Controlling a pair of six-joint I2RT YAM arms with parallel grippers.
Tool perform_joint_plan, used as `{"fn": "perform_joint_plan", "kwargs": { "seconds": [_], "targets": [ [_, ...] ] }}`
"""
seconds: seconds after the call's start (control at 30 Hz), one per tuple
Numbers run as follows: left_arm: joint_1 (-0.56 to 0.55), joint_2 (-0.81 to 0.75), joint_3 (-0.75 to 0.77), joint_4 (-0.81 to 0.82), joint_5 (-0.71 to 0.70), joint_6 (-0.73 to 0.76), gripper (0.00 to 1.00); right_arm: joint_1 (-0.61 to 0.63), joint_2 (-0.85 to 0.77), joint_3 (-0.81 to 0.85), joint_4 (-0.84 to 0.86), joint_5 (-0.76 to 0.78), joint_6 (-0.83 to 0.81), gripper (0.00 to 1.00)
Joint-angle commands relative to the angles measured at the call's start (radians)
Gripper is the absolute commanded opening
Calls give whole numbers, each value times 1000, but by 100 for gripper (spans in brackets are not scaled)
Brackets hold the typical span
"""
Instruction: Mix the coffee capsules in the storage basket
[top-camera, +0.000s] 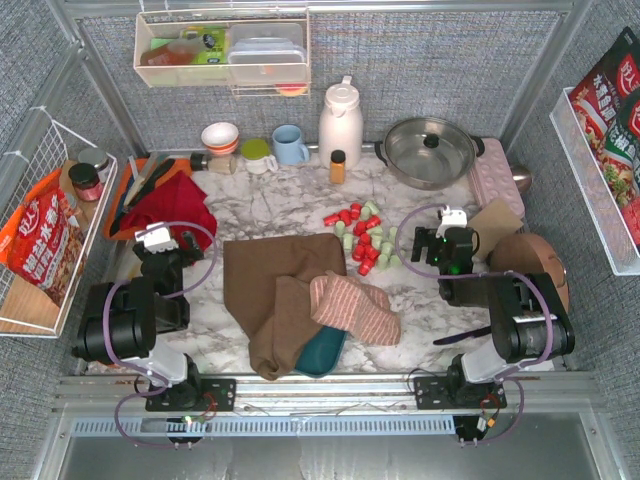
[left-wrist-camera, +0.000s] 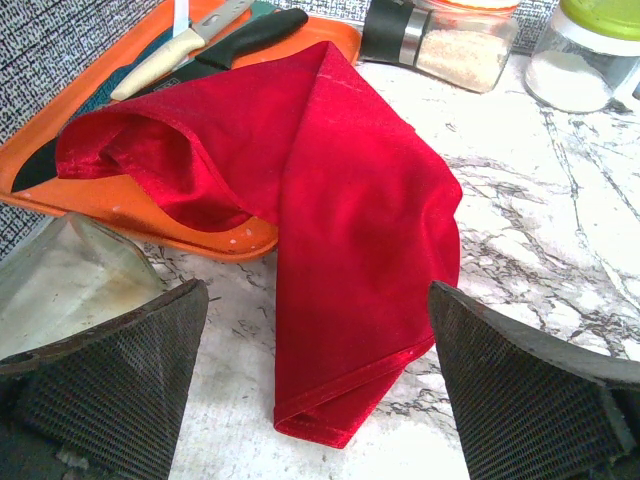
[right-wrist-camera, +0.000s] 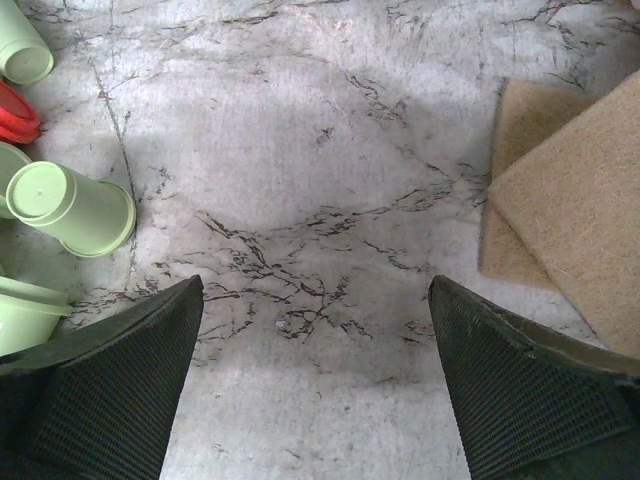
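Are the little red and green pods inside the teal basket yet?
Out: the red and mint-green plastic pods lie loose on the marble, apart from the cloth-covered dark teal basket.

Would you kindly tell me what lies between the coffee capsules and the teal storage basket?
In the top view, a striped pink cloth lies between the coffee capsules and the storage basket, overlapping the basket's far side.

Found right gripper (right-wrist-camera: 315, 300) with jaws set wide apart, hanging over veined marble table (right-wrist-camera: 300, 150). Noted coffee capsules (right-wrist-camera: 72, 208) along left edge: several mint green, one lying on its side, plus a red one, partly cut off. Logged tan fibrous mats (right-wrist-camera: 570, 200) at right, overlapping.
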Motion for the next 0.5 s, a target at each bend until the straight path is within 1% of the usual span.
{"fn": "perform_joint_plan", "kwargs": {
  "seconds": [0.0, 0.3, 0.4, 0.47],
  "targets": [
    [1, 3, -1, 27, 7, -6, 99, -4, -3, 2, 22, -11, 3, 99],
    [1, 3, -2, 28, 7, -6, 99, -2, -6, 0, 22, -12, -2, 99],
    [1, 2, -2, 28, 7, -6, 99, 9, -39, 32, -58, 14, -5, 99],
    [2, 2, -2, 28, 7, -6, 99, 14, -75, 79, -175, 35, 4, 99]
  ]
}}
